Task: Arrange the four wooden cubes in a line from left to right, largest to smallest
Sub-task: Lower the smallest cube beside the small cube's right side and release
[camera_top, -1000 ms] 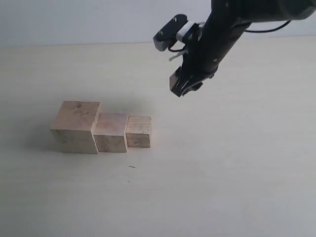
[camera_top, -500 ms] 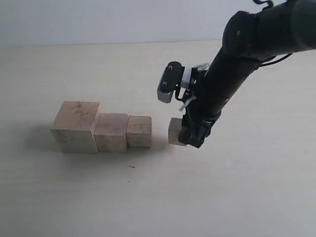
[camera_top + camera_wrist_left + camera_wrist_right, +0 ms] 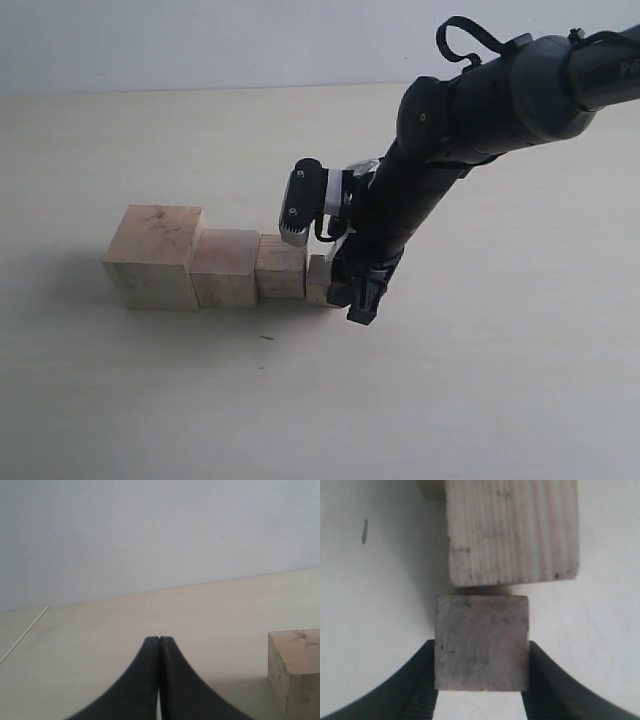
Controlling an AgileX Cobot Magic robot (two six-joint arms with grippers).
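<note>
Three pale wooden cubes stand in a row on the table: the largest cube [image 3: 152, 255] at the left, the second cube [image 3: 226, 266] beside it, then the third cube [image 3: 281, 266]. The smallest cube [image 3: 318, 279] sits at the row's right end, close against the third cube [image 3: 512, 530]. My right gripper [image 3: 345, 285] is shut on the smallest cube [image 3: 482, 642], a black finger pressed on each side. My left gripper [image 3: 159, 642] is shut with nothing in it, and one cube [image 3: 296, 672] shows at the edge of its view.
The pale tabletop [image 3: 480, 380] spreads all round the row. A small dark speck [image 3: 267, 338] lies in front of the cubes. A light wall [image 3: 200, 40] runs behind the table's far edge.
My right gripper came down from above the table and moved left with the smallest cube, bringing it against the third cube at the row's right end. The other three cubes stayed put.
</note>
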